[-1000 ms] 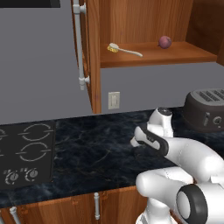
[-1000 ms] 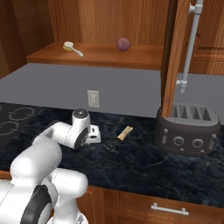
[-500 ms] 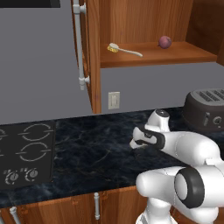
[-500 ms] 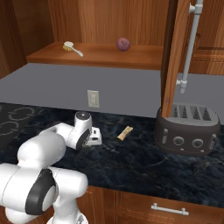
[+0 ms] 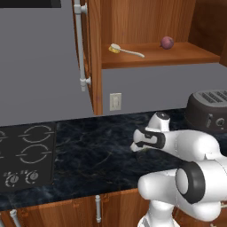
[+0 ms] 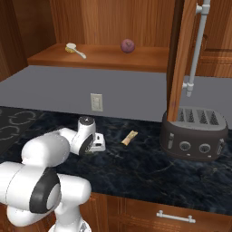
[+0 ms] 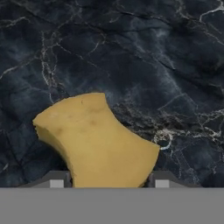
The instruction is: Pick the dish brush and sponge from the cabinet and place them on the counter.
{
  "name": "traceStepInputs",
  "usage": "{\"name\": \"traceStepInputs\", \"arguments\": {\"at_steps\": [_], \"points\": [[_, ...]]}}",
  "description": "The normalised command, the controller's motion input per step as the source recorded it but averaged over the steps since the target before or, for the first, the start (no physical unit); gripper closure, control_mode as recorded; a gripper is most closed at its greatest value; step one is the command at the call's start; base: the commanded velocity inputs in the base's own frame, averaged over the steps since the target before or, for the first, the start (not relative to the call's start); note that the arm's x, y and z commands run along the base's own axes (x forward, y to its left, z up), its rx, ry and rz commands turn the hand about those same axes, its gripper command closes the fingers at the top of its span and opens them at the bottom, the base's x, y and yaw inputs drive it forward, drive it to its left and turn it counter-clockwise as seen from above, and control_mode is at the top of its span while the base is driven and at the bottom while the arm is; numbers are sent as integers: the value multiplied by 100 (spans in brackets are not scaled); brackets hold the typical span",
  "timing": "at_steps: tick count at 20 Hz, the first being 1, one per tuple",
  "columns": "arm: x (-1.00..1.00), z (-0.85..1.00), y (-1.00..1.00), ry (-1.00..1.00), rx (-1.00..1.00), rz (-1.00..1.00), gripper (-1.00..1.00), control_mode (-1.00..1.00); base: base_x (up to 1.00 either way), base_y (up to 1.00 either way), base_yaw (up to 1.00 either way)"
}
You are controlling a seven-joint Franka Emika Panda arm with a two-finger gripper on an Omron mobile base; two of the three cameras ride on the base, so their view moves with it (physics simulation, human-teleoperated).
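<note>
Sponge (image 7: 98, 142) sits between the part-open hand (image 7: 106, 180) fingers at lower centre, low over the black table (image 7: 144, 57); whether gripped, unclear; dish brush (image 5: 125, 50) lies on the cabinet (image 5: 146, 17) shelf, upper centre.

no readable text anywhere. toaster (image 6: 195, 133) beyond the gripper (image 6: 96, 144) has plain unmarked knobs; stovetop (image 5: 25, 157) dials carry no legible marks.

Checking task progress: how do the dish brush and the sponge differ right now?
The dish brush lies on the cabinet shelf; the sponge sits between the gripper tips, above the counter. The brush is a slim white stick, the sponge a pinched block. Both show yellow-tan.
</note>
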Motion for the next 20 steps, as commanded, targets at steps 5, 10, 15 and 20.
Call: {"name": "traceStepInputs", "arguments": {"at_steps": [5,10,15,20], "points": [[0,-14,6,0,0,0,100,-100,0,0,0],[-3,-1,1,-4,0,-1,-100,-100,0,0,0],[-10,19,0,-9,0,0,-100,-100,0,0,0],[-1,33,0,-7,0,0,-100,-100,0,0,0]]}}
